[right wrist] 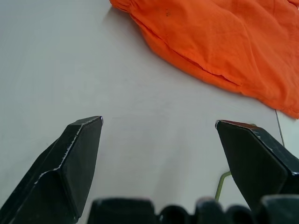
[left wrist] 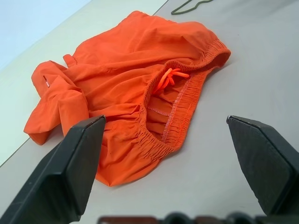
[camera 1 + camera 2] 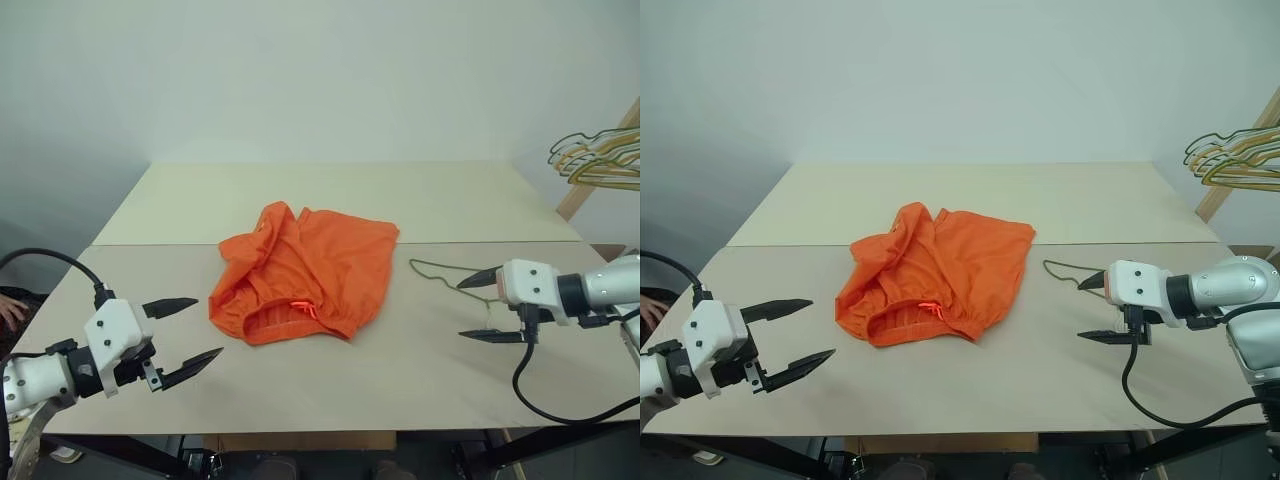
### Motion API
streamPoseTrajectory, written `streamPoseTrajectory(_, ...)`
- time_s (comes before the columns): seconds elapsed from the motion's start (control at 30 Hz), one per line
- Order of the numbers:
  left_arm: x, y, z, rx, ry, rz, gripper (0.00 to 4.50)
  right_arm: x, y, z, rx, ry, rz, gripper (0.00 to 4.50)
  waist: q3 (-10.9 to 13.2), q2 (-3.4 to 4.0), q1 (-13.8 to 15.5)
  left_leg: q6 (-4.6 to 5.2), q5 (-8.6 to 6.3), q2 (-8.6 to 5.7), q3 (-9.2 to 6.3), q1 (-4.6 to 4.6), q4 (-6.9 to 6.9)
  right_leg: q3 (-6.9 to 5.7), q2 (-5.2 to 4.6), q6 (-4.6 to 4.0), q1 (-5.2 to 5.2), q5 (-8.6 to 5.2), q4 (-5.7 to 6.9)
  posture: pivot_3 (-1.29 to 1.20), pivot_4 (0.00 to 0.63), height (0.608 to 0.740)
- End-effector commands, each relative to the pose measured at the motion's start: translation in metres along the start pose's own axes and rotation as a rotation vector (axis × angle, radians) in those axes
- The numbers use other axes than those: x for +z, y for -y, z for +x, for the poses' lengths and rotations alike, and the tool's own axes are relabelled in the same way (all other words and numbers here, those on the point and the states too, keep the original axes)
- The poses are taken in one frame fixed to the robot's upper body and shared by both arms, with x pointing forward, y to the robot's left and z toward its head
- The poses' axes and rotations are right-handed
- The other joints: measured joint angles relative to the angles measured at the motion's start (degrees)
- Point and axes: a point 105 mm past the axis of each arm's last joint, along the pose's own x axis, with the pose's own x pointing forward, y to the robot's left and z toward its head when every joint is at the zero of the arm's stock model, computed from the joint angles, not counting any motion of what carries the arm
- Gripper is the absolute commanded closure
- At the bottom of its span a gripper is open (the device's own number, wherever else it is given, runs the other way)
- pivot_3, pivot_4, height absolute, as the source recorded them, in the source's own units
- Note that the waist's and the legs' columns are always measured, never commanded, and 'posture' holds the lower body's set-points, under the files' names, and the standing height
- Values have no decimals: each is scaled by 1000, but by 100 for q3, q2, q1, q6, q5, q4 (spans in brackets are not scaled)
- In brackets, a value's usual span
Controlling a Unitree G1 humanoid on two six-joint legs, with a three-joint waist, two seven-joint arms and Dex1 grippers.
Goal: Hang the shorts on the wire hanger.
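A pale table [image 3: 450,200] spans the view — bunched gold-green hangers [image 3: 598,158] hang far right.

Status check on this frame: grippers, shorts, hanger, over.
Left gripper open, right gripper open, both empty. Shorts crumpled mid-table. Wire hanger flat by right gripper. Nothing in the way.

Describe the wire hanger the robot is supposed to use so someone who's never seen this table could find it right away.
Start at the beige table and find the orange shorts in its middle. Beside them, toward the right gripper, the wire hanger lies flat: one thin dark olive wire, alone, unlike the gold and green hanger bunch hanging past the table's edge.
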Motion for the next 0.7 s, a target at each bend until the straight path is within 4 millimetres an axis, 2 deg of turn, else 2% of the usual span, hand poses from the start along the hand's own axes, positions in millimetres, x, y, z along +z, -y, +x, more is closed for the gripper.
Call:
streamPoseTrajectory(0.03,10,-3,-1,13,20,39,0,9,6,-5,-17,5,-52,17,0,0,0,0,0,0,0,0,0,0,0,0,0,0,0,145,0,740)
streamPoseTrajectory(0.33,20,-5,6,23,55,37,0,10,6,-2,-18,13,-52,17,0,0,3,0,0,0,0,0,0,0,0,0,0,0,0,139,0,740)
streamPoseTrajectory(0.57,41,18,61,12,196,-39,0,14,10,0,-88,30,-25,17,-3,-1,7,-1,1,-6,-1,-1,2,3,-3,5,-1,4,2,93,0,740)
streamPoseTrajectory(0.7,37,38,87,-36,194,-74,0,13,4,1,-136,36,7,17,-5,0,-16,-8,4,-4,-2,-5,-2,9,0,3,-10,5,3,57,0,740)
